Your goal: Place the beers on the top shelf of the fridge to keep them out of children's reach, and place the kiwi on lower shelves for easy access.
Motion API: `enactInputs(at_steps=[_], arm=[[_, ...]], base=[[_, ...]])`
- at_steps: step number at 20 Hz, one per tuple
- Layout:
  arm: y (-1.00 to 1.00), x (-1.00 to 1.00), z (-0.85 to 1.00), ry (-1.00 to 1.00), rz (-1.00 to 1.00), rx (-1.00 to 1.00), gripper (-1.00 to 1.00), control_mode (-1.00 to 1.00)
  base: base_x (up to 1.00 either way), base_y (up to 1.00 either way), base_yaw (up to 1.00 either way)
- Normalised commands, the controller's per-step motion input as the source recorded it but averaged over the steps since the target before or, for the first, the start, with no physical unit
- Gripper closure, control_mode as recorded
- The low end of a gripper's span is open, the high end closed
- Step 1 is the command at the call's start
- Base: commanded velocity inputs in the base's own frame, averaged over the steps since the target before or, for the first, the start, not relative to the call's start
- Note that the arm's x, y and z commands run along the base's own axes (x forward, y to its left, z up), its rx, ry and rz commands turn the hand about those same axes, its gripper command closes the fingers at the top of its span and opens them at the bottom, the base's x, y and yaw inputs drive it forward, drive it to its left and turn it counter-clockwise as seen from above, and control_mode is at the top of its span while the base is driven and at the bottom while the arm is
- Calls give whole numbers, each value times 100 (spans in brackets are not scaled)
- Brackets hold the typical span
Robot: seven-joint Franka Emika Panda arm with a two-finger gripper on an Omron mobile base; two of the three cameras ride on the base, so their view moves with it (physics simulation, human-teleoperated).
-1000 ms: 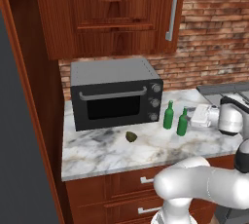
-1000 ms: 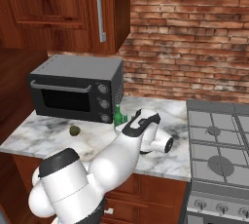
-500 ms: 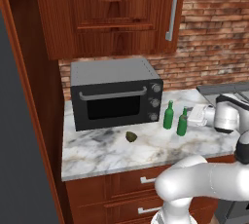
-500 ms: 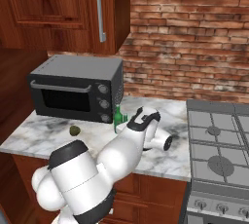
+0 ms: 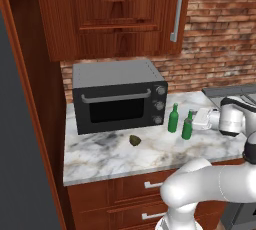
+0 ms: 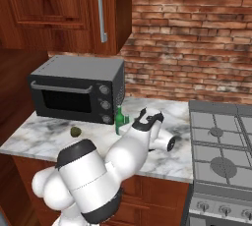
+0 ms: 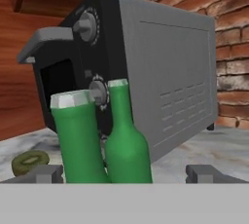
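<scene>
Green, slim-necked bottles (image 7: pixel 128 152) stand upright on veined marble (image 5: pixel 100 156) near the wide-open tool (image 7: pixel 125 175).

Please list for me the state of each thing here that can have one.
Oven: door shut.
Wall cabinet: closed.
Drawers: closed.
Bottle nearer the gripper: upright on the counter.
Other bottle: upright.
Kiwi: cut face showing.
Gripper: open.
</scene>
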Motion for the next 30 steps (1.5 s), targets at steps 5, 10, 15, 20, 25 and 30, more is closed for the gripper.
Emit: enactInputs(at_steps=[5,10,15,20,25,30], arm=[[4,0,0,4,0,0,100,-100],[21,0,0,2,0,0,100,-100],[12,0,0,0,0,0,100,-100],[0,-3,0,0,0,0,100,-100],[0,-37,56,0,0,0,100,-100],[0,-62,90,0,0,-2,100,-100]], base=[[0,0,0],[0,0,0],[0,0,0],[0,0,0],[0,0,0],[0,0,0]])
